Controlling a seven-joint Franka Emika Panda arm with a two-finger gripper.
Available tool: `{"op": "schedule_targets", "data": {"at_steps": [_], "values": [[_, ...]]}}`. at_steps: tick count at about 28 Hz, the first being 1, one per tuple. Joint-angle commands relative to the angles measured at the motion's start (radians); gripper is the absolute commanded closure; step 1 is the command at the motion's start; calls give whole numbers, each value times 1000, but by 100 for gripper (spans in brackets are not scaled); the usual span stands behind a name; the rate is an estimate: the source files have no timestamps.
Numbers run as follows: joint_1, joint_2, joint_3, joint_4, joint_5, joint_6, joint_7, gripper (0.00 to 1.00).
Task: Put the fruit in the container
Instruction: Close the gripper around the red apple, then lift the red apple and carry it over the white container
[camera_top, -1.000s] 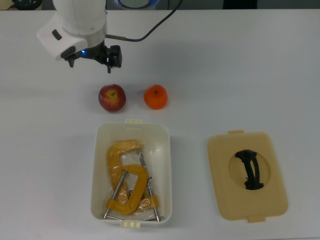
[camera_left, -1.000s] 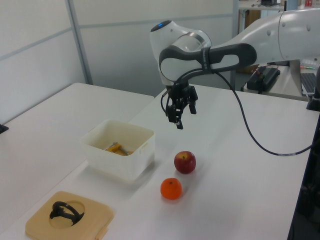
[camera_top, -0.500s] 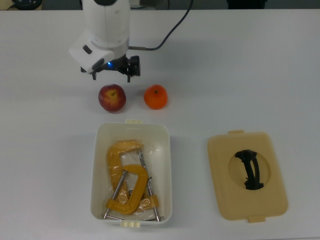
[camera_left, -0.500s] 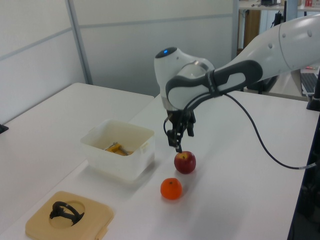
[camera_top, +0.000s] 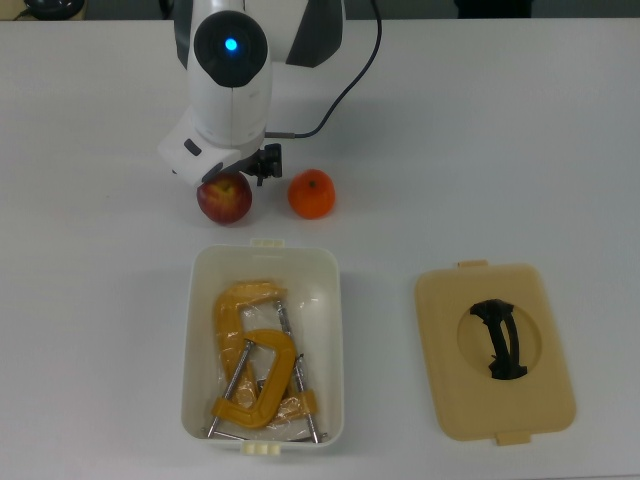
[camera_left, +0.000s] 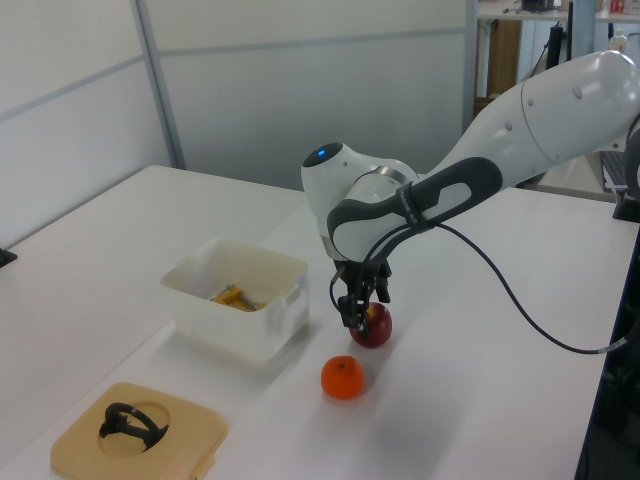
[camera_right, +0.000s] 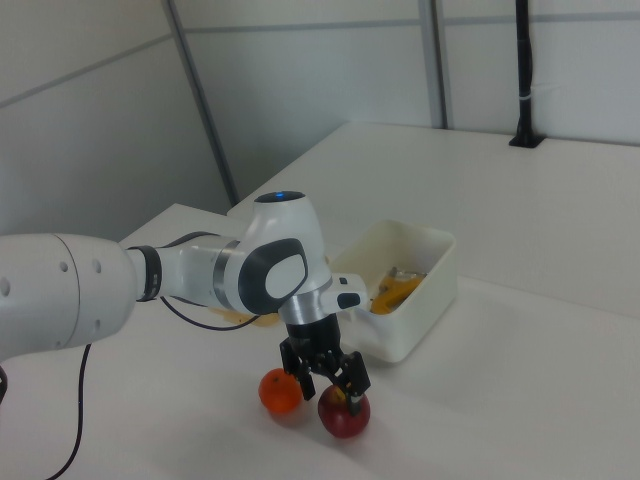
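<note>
Apple (camera_right: 344, 414) on the table between the spread jaws, not yet gripped.

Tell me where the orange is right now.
In the top view the orange sits on the white table, just right of the apple and beyond the container, near its right corner.

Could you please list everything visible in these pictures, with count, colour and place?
apple: one, red, on the table above the container in the top view, under the gripper.
orange: one, orange, on the top view's right of the apple.
container: one, white, open, mid-table.
C-clamps: two, yellow-orange, inside the container.
lid: one, tan with black handle, on the top view's right of the container.
table: one, white.
gripper: one, black, open, fingers astride the apple.
</note>
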Motion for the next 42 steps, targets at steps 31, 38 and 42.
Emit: {"op": "schedule_targets", "data": {"at_steps": [31, 38, 42], "values": [[8, -7, -19, 333, 107, -191, -41, 91], [8, 19, -14, 370, 130, 2, 6, 89], [8, 70, -13, 363, 129, 179, 78, 80]]}}
